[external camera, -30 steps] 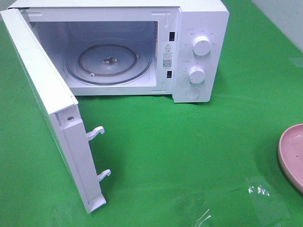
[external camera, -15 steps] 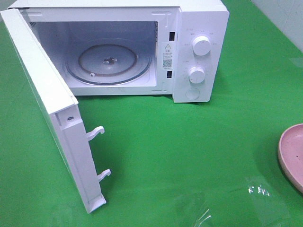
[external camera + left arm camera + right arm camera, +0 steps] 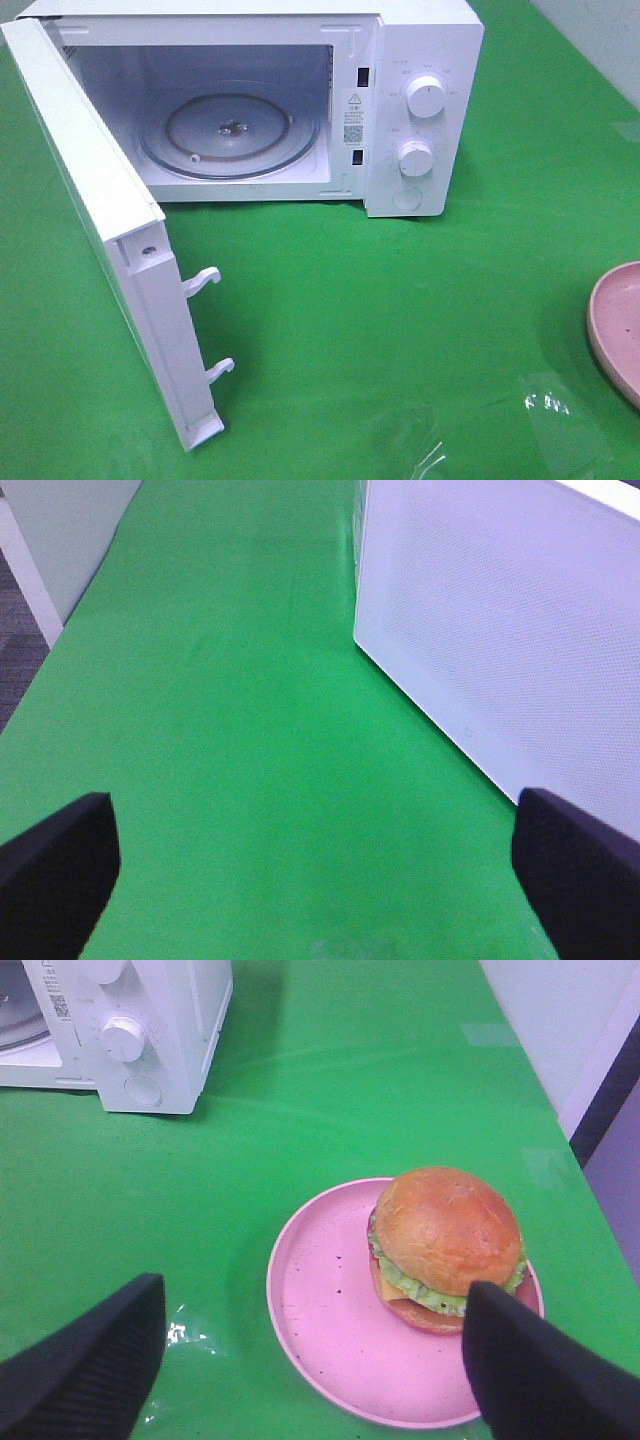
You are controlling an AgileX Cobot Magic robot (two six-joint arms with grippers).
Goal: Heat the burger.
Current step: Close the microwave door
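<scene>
The burger, with a glossy brown bun, green lettuce and yellow cheese, sits on the right part of a pink plate in the right wrist view. My right gripper hovers high over the cloth between the microwave and the plate, open and holding nothing. The exterior view shows only the plate's rim at the right edge; the burger is out of that frame. The left gripper is open over bare green cloth, beside the outer face of the microwave door.
A white microwave stands at the back, its door swung wide open to the left. Its glass turntable is bare. Two knobs sit on its right panel. Green cloth covers the table.
</scene>
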